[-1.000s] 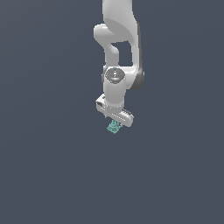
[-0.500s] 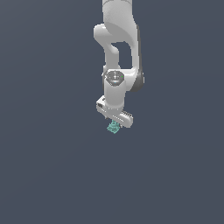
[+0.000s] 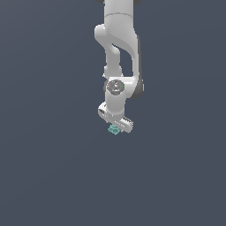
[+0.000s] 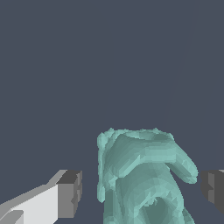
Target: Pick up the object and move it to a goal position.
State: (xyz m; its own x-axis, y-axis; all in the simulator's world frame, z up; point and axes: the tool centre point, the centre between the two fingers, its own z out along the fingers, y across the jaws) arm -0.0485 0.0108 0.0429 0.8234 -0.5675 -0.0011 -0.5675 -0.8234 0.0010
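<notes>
I've got the arm [image 3: 118, 53] hanging straight down, gripper [image 3: 115, 129] at six o'clock below the wrist. The fingers [image 4: 70, 193] are spread, a gap on each side of the teal object [image 4: 142, 175] sitting between them.

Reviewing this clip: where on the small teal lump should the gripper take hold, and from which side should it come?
Probably across the lump's middle, coming straight down from above, as the gripper is already placed. In the wrist view the lump sits between the two fingers, with a gap on each side, so the jaws are open. Its edges are bumpy and uneven, so the wider central body likely offers the steadiest hold.
</notes>
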